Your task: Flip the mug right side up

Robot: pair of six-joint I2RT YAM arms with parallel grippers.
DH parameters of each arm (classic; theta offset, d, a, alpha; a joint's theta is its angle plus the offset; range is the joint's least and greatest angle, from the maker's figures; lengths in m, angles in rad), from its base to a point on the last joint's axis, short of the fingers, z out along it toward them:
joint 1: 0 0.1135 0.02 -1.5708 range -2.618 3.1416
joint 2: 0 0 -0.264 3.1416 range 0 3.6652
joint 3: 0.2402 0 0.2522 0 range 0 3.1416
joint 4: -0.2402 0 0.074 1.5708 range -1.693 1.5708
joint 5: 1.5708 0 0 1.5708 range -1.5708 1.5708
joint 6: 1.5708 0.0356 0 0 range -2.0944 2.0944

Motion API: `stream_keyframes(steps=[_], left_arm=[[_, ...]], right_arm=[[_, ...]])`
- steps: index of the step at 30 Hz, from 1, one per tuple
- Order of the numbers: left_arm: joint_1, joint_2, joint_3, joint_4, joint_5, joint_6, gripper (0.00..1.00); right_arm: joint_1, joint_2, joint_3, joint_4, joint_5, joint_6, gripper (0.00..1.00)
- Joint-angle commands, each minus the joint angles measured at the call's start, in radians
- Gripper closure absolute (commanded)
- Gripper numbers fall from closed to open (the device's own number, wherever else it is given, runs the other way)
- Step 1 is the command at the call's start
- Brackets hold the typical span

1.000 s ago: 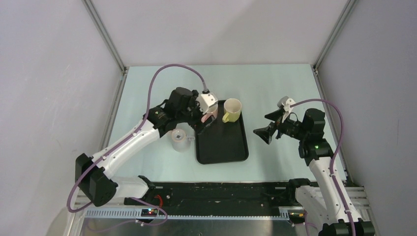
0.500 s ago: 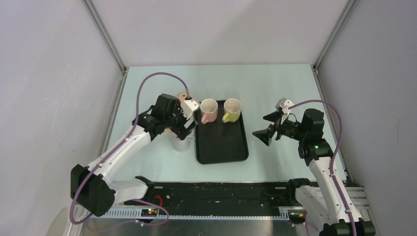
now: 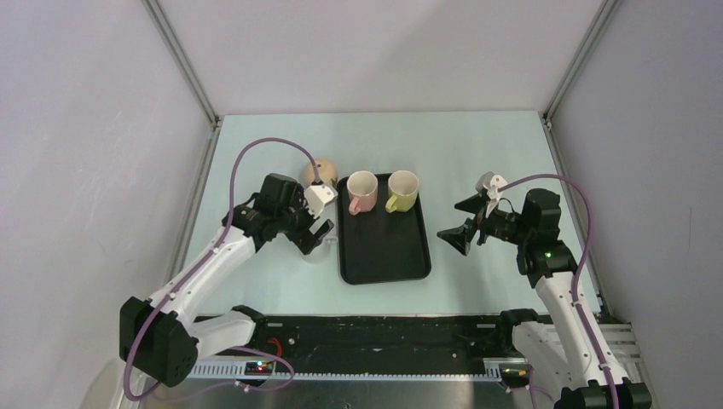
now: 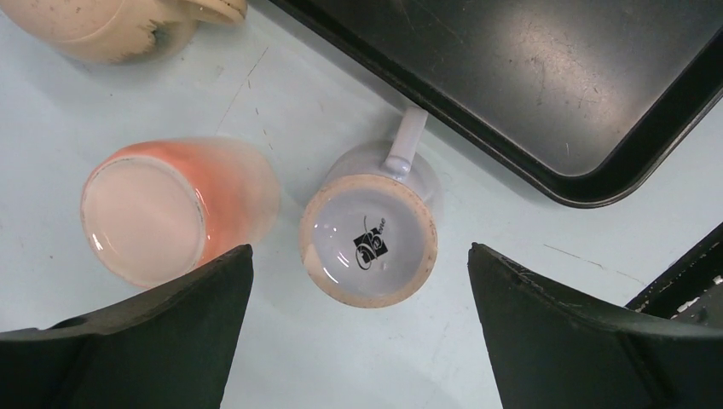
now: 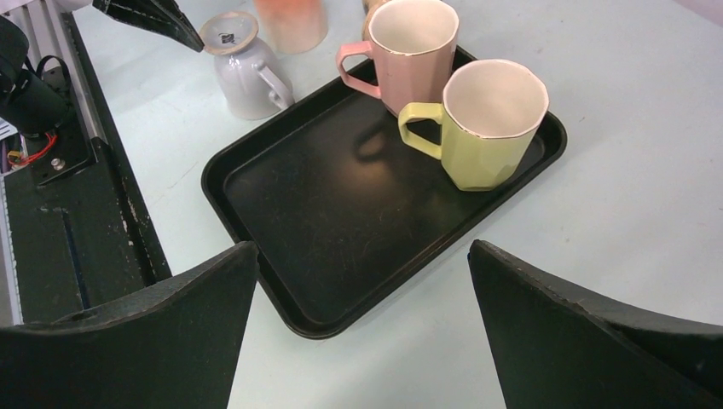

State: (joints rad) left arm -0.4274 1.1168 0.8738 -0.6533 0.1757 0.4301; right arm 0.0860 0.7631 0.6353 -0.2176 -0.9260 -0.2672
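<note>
A white mug [image 4: 371, 234] stands upside down on the table just left of the black tray [image 4: 546, 77], base up with a dark logo, handle toward the tray. It also shows in the right wrist view [image 5: 243, 68]. My left gripper [image 4: 358, 250] is open and empty, hovering straight above this mug [image 3: 314, 249] with a finger on each side. My right gripper [image 5: 362, 247] is open and empty, right of the tray [image 3: 384, 247].
An orange cup [image 4: 170, 209] stands upside down left of the white mug. A tan mug [image 3: 320, 170] stands upside down behind them. A pink mug [image 3: 361, 192] and a yellow mug [image 3: 402, 191] stand upright at the tray's far end.
My left gripper let go of the pink mug on the tray, drew back to the left and now hangs open over the white mug. The right arm has barely moved.
</note>
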Motion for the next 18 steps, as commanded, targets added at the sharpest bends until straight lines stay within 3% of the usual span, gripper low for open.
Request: stream_keyframes(steps=[1,18], left_arm=[[0.036,-0.010,-0.006,0.010,0.067,0.036,0.00],[0.079,0.142,0.010,0.009,0.184,0.039,0.00]], right_arm=[[0.004,-0.004,-0.006,-0.002,-0.011,-0.037,0.01],[-0.011,-0.015,-0.013,0.001,-0.008,-0.046,0.01]])
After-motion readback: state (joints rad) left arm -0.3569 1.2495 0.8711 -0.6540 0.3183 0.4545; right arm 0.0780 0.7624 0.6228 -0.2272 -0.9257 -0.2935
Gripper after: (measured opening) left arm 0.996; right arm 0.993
